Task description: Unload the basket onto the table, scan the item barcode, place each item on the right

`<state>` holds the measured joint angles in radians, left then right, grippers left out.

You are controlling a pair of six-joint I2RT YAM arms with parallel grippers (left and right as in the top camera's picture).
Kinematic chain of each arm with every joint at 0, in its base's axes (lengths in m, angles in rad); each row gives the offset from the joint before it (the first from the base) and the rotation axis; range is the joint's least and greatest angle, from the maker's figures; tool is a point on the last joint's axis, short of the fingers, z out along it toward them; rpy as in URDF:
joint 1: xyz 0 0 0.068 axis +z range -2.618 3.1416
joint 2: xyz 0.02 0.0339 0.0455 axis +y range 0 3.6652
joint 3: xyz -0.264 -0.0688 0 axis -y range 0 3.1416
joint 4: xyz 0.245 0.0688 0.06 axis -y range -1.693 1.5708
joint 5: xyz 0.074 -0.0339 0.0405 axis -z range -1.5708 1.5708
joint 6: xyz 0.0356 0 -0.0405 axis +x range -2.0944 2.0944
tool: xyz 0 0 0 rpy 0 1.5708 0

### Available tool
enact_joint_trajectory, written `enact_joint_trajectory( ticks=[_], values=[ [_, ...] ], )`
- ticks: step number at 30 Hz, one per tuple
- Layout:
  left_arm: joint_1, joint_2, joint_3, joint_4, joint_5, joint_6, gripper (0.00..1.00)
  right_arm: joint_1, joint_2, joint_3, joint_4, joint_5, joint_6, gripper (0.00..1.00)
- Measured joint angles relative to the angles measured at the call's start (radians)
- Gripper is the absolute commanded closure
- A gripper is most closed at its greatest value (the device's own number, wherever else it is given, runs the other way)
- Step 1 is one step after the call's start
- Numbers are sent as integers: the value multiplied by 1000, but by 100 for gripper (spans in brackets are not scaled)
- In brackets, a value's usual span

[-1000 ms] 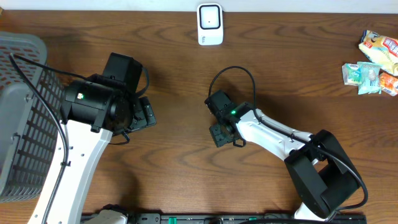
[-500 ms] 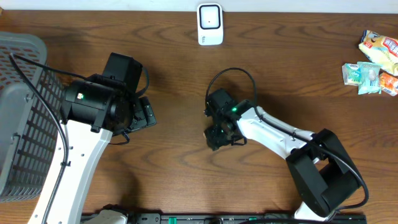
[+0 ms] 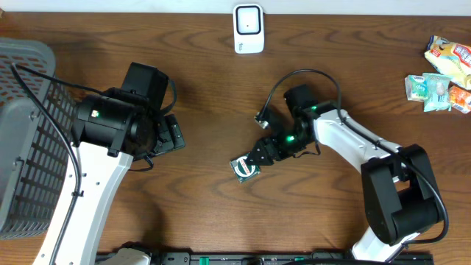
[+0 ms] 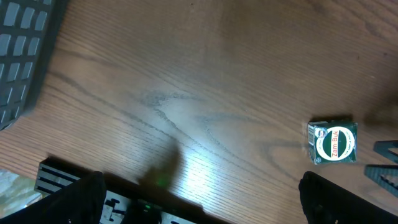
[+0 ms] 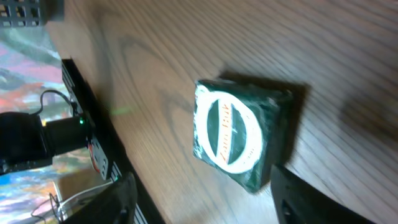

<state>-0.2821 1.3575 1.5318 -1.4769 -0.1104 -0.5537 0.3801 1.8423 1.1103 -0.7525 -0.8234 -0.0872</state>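
The green box (image 3: 245,168) is lying at mid-frame, barcode side in sight; the right gripper (image 3: 259,156) jaws are gaping beside it, the left gripper (image 4: 199,202) jaws spreading wide, tips in view

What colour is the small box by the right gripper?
The box is dark green with a white oval label; clearest in the right wrist view.

Bench (image 3: 221,81): dark brown wood, strong grain, fills nearly the whole overhead view.
Far edge: thin pale strip (image 3: 110,6), poss. wall, can't tell.
Near edge: black rail (image 3: 221,258).
Left side: grey slatted basket (image 3: 22,169).
Light: soft glare patch (image 4: 199,177) on the wood, left wrist view.
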Motion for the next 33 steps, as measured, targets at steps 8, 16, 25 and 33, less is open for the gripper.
enact_joint_trajectory(
  ticks=[8, 16, 25, 33],
  values=[
    [0, 0, 0, 0, 0, 0, 2, 92, 0, 0, -28, 200, 35, 19],
    [0, 0, 0, 0, 0, 0, 2, 274, 0, 1, 31, 570, 237, 1],
    [0, 0, 0, 0, 0, 0, 2, 373, 0, 7, 43, 708, 326, 7],
    [0, 0, 0, 0, 0, 0, 3, 397, 0, 7, 17, 832, 404, 6]
  ],
)
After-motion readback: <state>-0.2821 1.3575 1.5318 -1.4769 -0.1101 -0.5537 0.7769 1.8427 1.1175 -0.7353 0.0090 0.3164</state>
